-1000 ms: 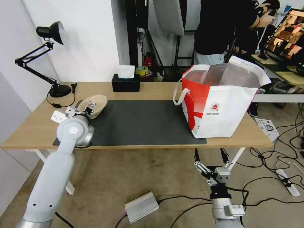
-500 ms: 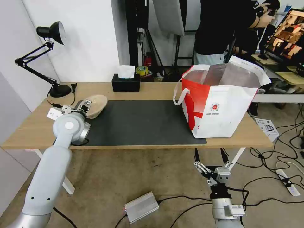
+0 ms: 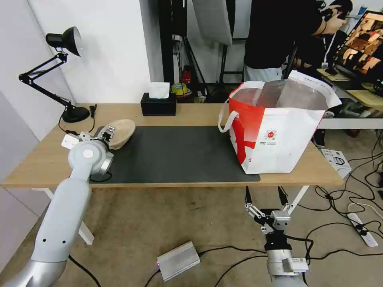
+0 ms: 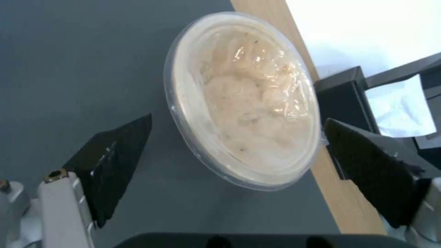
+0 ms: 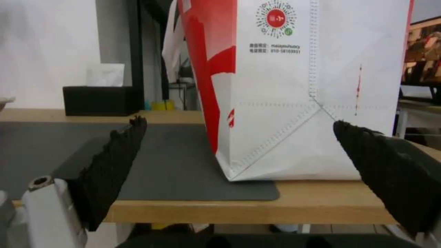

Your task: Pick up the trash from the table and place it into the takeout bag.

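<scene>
One piece of trash, a shallow beige pulp bowl (image 3: 123, 130) under a clear cover, lies at the far left corner of the dark grey mat (image 3: 179, 155) on the table (image 3: 191, 113). My left gripper (image 3: 107, 133) hovers right at the bowl, open. In the left wrist view the bowl (image 4: 243, 103) sits between the spread black fingers (image 4: 115, 162), untouched by them. The white-and-red takeout bag (image 3: 279, 135) stands open on the table's right side. My right gripper (image 3: 263, 193) hangs open below the table's front edge, facing the bag (image 5: 298, 86).
A black tissue box (image 3: 158, 104) stands at the table's back edge. A black desk lamp (image 3: 68, 79) is at the back left corner. On the floor lie a silver box (image 3: 178, 260) and cables (image 3: 351, 223). A person stands behind the bag.
My left arm has shifted a little to the left, with its gripper still at the bowl. The bowl, the bag and the right arm have not moved.
</scene>
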Controlling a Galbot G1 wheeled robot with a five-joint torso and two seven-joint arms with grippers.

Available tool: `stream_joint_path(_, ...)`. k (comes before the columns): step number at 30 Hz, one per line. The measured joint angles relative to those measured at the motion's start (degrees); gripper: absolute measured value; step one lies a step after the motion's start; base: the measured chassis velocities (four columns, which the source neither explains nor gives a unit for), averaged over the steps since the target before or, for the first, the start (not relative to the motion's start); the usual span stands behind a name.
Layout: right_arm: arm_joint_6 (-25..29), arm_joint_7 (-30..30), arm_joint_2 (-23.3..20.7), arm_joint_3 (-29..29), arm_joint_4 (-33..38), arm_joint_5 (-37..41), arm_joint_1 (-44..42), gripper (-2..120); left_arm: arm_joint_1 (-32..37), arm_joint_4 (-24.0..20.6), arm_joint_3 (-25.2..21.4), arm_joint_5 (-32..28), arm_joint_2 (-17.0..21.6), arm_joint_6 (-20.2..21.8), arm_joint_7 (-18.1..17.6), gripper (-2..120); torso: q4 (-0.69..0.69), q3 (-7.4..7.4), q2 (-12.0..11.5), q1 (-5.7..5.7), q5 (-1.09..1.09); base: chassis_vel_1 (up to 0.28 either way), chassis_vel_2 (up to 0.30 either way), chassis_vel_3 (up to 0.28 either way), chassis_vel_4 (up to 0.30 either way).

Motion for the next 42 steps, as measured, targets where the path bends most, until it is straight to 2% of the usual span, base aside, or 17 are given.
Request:
stream_joint_path(19, 0.0, 0.0, 0.0, 0.0, 0.0, 0.0, 0.0, 100, -1.6, 3.3, 0.3, 0.1, -0.9, 0.1, 0.1, 100, 0.0, 0.0, 0.0, 0.0, 0.0, 0.0, 0.0, 0.0, 0.0)
stream_joint_path(31, 0.0, 0.0, 0.0, 0.0, 0.0, 0.0, 0.0, 100, -3.7, 7.5, 0.8, 0.5, -1.8, 0.5, 1.4, 100, 0.0, 0.0, 0.0, 0.0, 0.0, 0.0, 0.0, 0.0, 0.0)
stream_joint_path(42, 0.0, 0.0, 0.0, 0.0, 0.0, 0.0, 0.0, 100, -5.4, 9.4, 1.5, 1.1, -2.9, 0.7, 1.7, 100, 0.0, 0.0, 0.0, 0.0, 0.0, 0.0, 0.0, 0.0, 0.0)
